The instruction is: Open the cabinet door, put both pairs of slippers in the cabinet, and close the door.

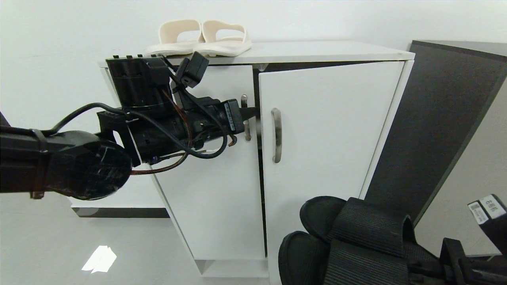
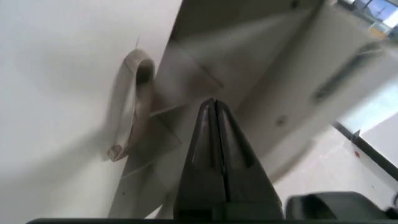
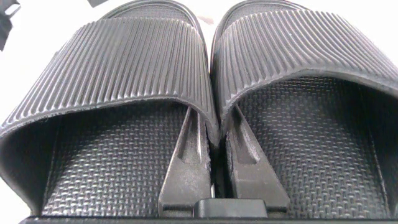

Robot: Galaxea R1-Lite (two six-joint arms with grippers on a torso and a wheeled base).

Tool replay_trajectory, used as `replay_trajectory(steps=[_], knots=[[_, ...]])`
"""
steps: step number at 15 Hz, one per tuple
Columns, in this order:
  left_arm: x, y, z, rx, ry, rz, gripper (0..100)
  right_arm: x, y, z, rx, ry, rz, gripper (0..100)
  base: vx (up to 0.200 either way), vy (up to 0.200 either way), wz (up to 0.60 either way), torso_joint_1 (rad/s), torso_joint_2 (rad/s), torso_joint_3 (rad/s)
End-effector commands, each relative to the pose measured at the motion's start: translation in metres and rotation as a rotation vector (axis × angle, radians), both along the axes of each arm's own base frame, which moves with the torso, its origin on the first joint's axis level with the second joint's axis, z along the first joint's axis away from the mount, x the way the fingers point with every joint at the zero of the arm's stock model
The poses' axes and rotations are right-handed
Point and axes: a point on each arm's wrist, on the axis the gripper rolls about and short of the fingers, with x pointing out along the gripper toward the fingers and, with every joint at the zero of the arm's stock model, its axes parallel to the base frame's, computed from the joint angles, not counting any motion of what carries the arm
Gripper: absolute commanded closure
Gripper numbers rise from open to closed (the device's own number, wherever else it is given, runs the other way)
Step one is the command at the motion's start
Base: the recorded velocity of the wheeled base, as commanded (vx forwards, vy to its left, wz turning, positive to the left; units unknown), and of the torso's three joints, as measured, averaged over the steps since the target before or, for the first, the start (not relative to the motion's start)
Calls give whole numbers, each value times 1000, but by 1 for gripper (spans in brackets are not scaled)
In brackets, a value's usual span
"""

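Left gripper (image 2: 215, 115) clenched, tip in white two-door cabinet's (image 1: 214, 198) door gap; right gripper (image 3: 213, 134) clamps black ribbed rubber slippers (image 3: 124, 68); cream slide slippers (image 1: 202, 37) on cabinet top, left edge.

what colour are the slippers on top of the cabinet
Cream slippers, plain, seen best in the head view.

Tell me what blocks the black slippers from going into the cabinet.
The right door and left door leave only a narrow gap, where the left gripper sits; the black slippers are in front, lower.
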Motion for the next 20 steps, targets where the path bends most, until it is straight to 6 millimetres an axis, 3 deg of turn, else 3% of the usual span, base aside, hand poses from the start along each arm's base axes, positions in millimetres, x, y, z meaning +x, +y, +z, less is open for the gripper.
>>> replay_trajectory(steps=[1, 5, 8, 12, 13, 14, 16, 20], knots=[[7, -5, -9, 11, 23, -2, 100, -3, 0, -1, 1, -1, 17, 100, -200, 0, 0, 2, 12, 2], [-9, -7, -8, -26, 33, -31, 100, -8, 0, -3, -4, 3, 45, 100, -200, 0, 0, -2, 1, 2], [-50, -23, 1, -40, 12, -141, 100, -10, 0, -5, -9, 7, 55, 100, -200, 0, 0, 4, 4, 2], [-60, -26, 6, -49, 0, -155, 100, -11, 0, -6, -9, 7, 55, 100, -200, 0, 0, 5, 5, 5], [-55, -25, 6, -49, -1, -142, 100, -11, 0, -6, -9, 7, 55, 100, 0, 0, 0, 0, 0, 0], [-36, -25, 2, -42, 6, -105, 100, -11, 0, -6, -10, 8, 55, 100, 0, 0, 0, 0, 0, 0], [10, -41, -11, -33, 21, -68, 100, -11, 0, -6, -11, 9, 55, 100, 0, 0, 0, 0, 0, 0], [84, -87, -42, -42, 7, -27, 100, -11, -1, -5, -7, 6, 55, 100, 0, 0, 0, 0, 0, 0]])
